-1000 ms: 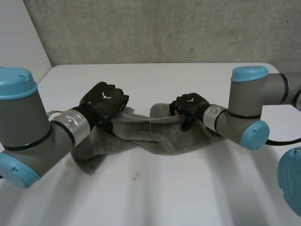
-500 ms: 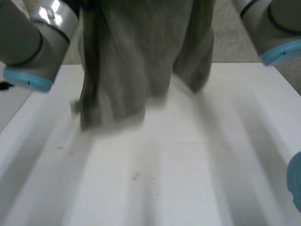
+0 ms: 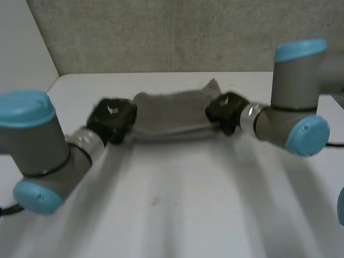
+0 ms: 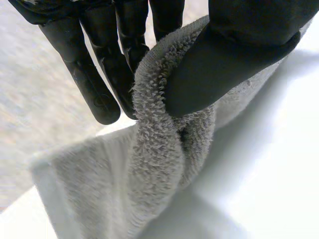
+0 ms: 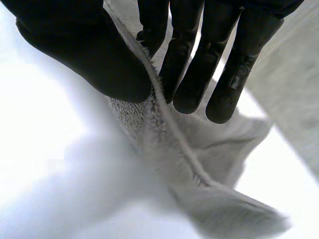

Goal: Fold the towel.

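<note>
A grey towel (image 3: pixel 171 113) is stretched between my two hands over the far half of the white table (image 3: pixel 177 199). My left hand (image 3: pixel 112 120) is at the towel's left end. In the left wrist view the thumb and fingers (image 4: pixel 99 84) pinch a bunched fold of the towel (image 4: pixel 164 149). My right hand (image 3: pixel 226 110) is at the towel's right end. In the right wrist view its thumb and fingers (image 5: pixel 194 74) pinch the hemmed edge of the towel (image 5: pixel 199 149), which drapes down to the table.
A grey wall (image 3: pixel 177 32) rises behind the table's far edge. My left arm (image 3: pixel 37 161) and right arm (image 3: pixel 293 115) reach in from both sides. A small dark speck (image 3: pixel 155 201) marks the table near the middle.
Both hands lifted the towel from a crumpled heap high toward the camera, then brought it down spread wide near the table's far edge. The right hand closed on it.
</note>
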